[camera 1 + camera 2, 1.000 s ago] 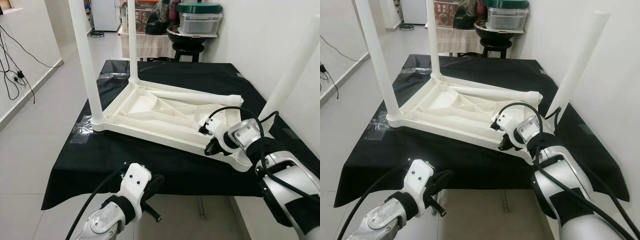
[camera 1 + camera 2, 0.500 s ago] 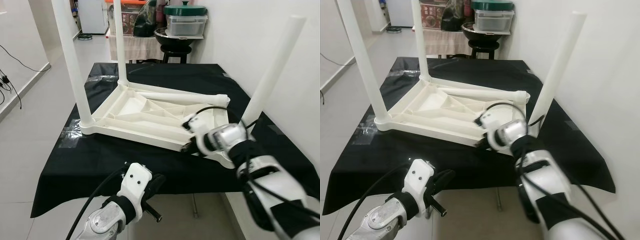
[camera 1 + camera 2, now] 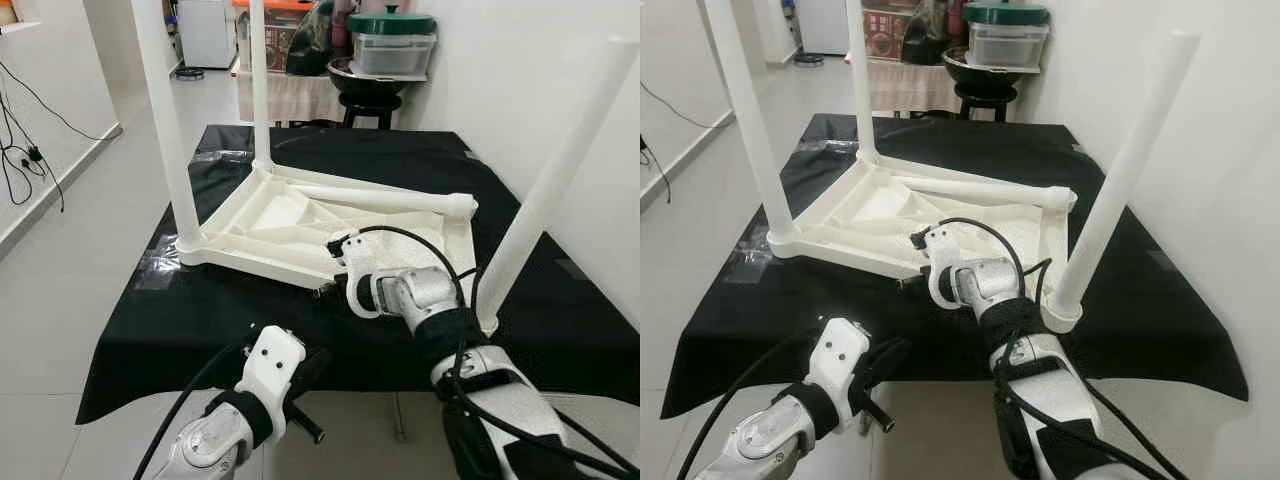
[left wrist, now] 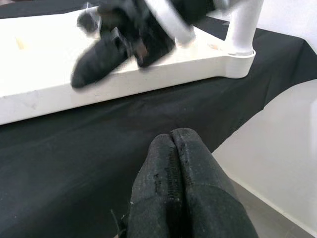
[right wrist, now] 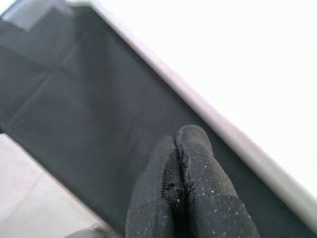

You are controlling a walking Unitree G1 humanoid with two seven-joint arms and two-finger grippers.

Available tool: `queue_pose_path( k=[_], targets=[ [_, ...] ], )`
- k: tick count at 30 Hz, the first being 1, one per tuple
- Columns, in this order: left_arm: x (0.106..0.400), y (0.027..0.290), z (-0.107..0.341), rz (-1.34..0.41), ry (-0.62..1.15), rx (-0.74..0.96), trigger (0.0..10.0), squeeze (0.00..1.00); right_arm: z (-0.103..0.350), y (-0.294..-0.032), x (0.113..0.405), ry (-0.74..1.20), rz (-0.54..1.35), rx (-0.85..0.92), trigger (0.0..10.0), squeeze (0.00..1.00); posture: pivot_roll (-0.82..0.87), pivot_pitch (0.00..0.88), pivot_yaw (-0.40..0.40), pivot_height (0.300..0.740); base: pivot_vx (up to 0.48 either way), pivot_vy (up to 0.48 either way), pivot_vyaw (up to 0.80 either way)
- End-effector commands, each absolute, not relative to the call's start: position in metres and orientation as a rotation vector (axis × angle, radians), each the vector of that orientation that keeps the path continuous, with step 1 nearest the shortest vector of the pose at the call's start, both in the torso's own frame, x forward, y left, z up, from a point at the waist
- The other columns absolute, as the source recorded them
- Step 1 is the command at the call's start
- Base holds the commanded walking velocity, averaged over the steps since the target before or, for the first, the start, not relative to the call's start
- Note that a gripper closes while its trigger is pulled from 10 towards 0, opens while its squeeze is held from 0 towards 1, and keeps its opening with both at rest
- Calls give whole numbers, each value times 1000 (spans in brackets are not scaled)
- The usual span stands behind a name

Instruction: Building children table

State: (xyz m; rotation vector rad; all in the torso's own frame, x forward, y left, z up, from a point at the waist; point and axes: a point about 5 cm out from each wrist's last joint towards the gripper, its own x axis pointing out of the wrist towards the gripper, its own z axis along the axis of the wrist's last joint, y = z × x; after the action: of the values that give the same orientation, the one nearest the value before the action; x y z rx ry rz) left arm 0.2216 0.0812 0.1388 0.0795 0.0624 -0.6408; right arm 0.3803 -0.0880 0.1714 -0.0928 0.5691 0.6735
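A white plastic children's table [image 3: 262, 216] lies upside down on a black-covered work table [image 3: 190, 315]. Three white legs stand up from its corners: near left [image 3: 166, 130], far left [image 3: 259, 85] and near right [image 3: 556, 175]. A fourth leg [image 3: 390, 198] lies loose across the underside. My right gripper [image 3: 325, 289] is shut with nothing in it. It is at the middle of the white table's near edge, just over the black cloth [image 5: 74, 99]. My left gripper [image 4: 171, 148] is shut and empty, low before the work table's front edge.
A dark stool [image 3: 374, 102] with a bowl and a lidded plastic box [image 3: 393, 48] stands behind the work table, beside a cloth-draped stand [image 3: 290, 92]. A white wall runs close along the right. Cables [image 3: 25, 150] hang by the left wall over open tiled floor.
My right arm has swept left along the white table's near edge, from its right corner to about the middle. The camera has shifted a little. The left arm has stayed put.
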Motion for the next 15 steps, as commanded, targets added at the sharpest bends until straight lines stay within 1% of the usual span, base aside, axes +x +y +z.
queue_pose_path(
  k=[1, 2, 3, 4, 5, 6, 8, 10, 14, 15],
  targets=[
    [221, 80, 134, -646, 77, 86, 10000, 0, 180, -93, 383, 519, 698, -158, 10000, 847, 19, 0, -79, 740, 0, 0, 0],
    [221, 80, 134, -646, 77, 86, 10000, 0, 180, -93, 383, 519, 698, -158, 10000, 847, 19, 0, -79, 740, 0, 0, 0],
    [220, 80, 134, -646, 77, 85, 10000, 0, 183, -104, 385, 527, 684, -205, 10000, 1000, 16, 0, -80, 740, 0, 0, 0],
    [220, 80, 134, -647, 78, 83, 10000, 0, 185, -121, 388, 545, 645, -280, 10000, 1000, 17, 0, -81, 740, 0, 0, 0],
    [220, 80, 134, -647, 78, 83, 10000, 0, 185, -121, 388, 545, 645, -280, 10000, 1000, 17, 0, -81, 740, 0, 0, 0],
    [219, 80, 135, -648, 78, 80, 10000, 0, 186, -144, 392, 579, 594, -409, 10000, 1000, 14, 8, -79, 740, 0, 0, 0],
    [218, 80, 136, -648, 78, 77, 10000, 0, 183, -157, 392, 619, 571, -485, 10000, 1000, 13, 16, -80, 740, 0, 0, 0],
    [217, 80, 136, -649, 79, 74, 10000, 0, 179, -166, 392, 658, 552, -492, 10000, 1000, 15, 26, -81, 740, 0, 0, 0],
    [215, 81, 137, -647, 83, 66, 10000, 0, 174, -173, 392, 679, 518, -496, 10000, 1000, 17, 39, -80, 740, 0, 0, 0],
    [213, 81, 138, -649, 85, 60, 10000, 0, 169, -178, 393, 690, 475, -502, 10000, 1000, 19, 50, -82, 740, 0, 0, 0]
  ],
)
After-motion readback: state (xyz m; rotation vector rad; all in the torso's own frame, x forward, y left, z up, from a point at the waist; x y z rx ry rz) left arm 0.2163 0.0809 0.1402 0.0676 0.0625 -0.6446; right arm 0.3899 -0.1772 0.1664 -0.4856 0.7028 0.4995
